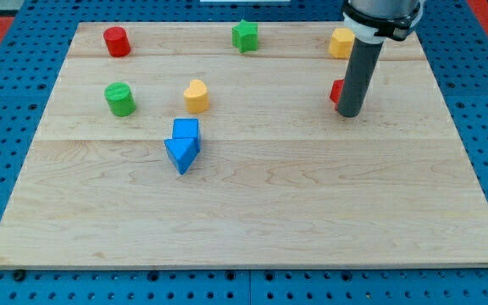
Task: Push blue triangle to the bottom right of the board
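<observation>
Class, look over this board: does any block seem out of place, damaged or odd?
Nothing is damaged. Two things stand out: the blue triangle sits pressed against a blue cube, and a red block is mostly hidden behind my tip, so its shape is unclear.

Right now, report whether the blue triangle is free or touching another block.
Touching: the blue triangle presses against the blue cube above it; my tip is far right.

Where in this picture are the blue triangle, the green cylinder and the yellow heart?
blue triangle [180,154]: camera view, on its top face.
green cylinder [119,98]: camera view, on its side below the top.
yellow heart [196,96]: camera view, on its middle.
</observation>
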Robot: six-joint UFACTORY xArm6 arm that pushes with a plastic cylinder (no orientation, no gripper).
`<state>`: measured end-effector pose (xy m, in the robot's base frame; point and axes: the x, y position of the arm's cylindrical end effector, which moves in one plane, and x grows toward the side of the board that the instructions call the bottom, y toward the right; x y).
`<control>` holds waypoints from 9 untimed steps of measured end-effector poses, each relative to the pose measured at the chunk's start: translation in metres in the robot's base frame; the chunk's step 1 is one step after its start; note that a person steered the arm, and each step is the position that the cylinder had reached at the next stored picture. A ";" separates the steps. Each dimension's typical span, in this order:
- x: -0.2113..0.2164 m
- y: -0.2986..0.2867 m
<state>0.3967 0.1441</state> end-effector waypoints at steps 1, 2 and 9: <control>0.009 -0.005; 0.009 -0.013; -0.008 -0.210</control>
<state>0.3886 -0.0657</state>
